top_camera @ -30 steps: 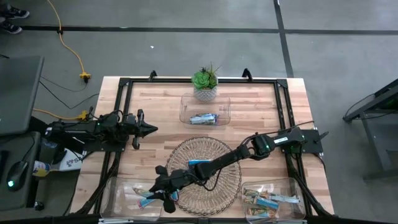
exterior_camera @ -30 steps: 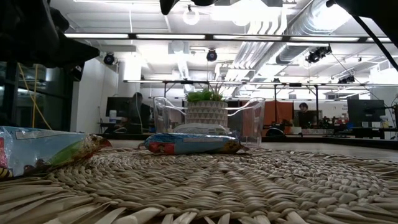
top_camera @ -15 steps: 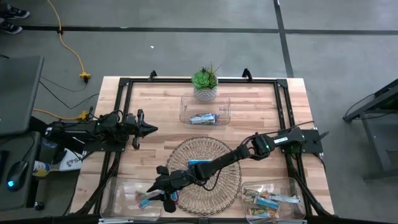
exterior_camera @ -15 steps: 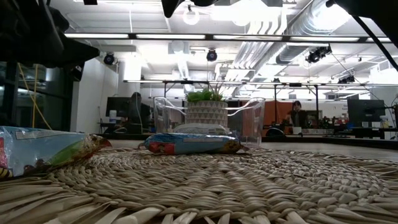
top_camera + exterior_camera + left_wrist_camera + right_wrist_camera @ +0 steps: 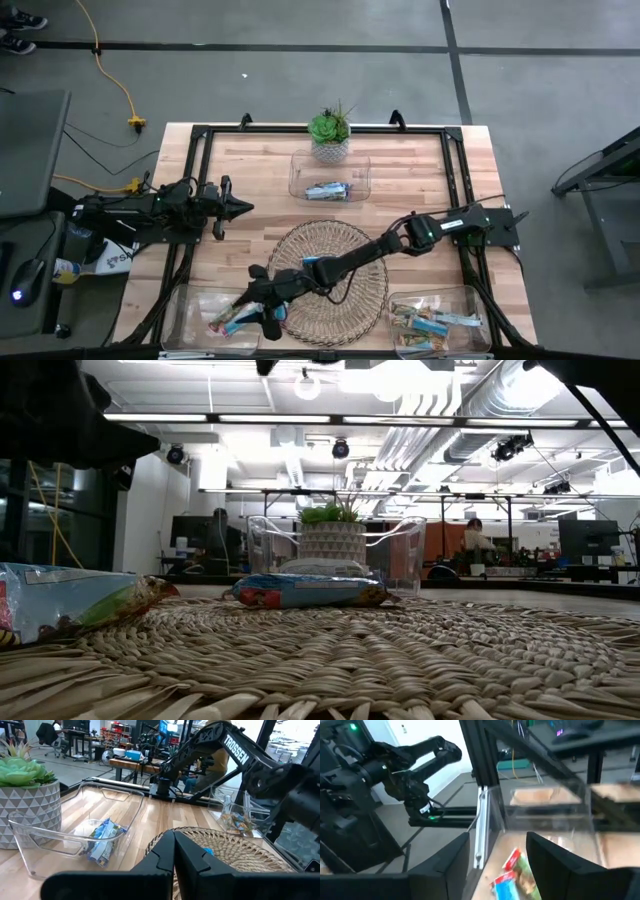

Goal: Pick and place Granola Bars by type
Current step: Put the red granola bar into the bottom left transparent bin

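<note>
Right gripper [image 5: 262, 305] hung with fingers parted, empty, over the clear bin [image 5: 190, 320] at seven o'clock — Granola Bars [image 5: 515, 872] lay in it below. Two blue bars [image 5: 318, 262] sat on the wicker tray [image 5: 330, 240] at centre. Left gripper [image 5: 240, 208] waited at nine o'clock, pressed together. Another bin [image 5: 330, 175] at twelve held bars.

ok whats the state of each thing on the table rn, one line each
right gripper: open, over the front-left bin
left gripper: shut, idle at the table's left edge
front-left bin: holds bars
front-right bin: holds bars
back bin: holds a few bars
wicker tray: two blue bars lying on it
potted plant: upright
</note>
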You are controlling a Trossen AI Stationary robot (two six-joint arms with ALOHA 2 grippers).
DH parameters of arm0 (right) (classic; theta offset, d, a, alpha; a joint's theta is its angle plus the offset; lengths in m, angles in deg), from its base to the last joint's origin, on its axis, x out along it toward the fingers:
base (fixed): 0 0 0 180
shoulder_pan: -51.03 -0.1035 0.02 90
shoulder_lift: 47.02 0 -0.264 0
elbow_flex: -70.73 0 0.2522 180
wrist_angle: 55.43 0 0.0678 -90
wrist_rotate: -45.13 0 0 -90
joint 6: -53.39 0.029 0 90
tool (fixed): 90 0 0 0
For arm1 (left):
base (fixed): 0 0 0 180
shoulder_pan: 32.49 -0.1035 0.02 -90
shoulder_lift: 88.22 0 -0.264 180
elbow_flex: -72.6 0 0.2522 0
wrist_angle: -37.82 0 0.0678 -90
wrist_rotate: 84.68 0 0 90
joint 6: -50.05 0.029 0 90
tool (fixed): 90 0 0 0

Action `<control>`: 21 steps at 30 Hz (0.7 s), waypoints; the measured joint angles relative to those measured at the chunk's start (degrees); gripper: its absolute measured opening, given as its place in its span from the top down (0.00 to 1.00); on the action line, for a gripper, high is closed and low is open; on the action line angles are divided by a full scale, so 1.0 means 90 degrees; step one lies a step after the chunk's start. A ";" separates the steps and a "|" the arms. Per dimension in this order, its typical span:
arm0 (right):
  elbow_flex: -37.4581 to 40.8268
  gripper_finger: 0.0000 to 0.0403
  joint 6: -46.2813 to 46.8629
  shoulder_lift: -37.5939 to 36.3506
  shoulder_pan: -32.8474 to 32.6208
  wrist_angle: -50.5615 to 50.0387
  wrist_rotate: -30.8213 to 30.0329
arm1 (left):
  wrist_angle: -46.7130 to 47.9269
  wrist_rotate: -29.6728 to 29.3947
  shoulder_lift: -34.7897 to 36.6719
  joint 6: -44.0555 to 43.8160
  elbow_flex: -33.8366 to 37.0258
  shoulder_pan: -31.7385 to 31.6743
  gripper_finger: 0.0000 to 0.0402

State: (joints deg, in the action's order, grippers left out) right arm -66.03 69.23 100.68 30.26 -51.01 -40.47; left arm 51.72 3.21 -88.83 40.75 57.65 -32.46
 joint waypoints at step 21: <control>-0.0005 0.54 -0.1100 -0.2277 0.0346 -0.4651 -0.1247 | 0.0000 0.0002 0.0001 -0.0002 -0.0002 0.0000 1.00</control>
State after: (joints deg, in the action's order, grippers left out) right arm -66.07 59.33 80.19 33.38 -92.87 -51.69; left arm 51.73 3.23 -88.82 40.73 57.63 -32.46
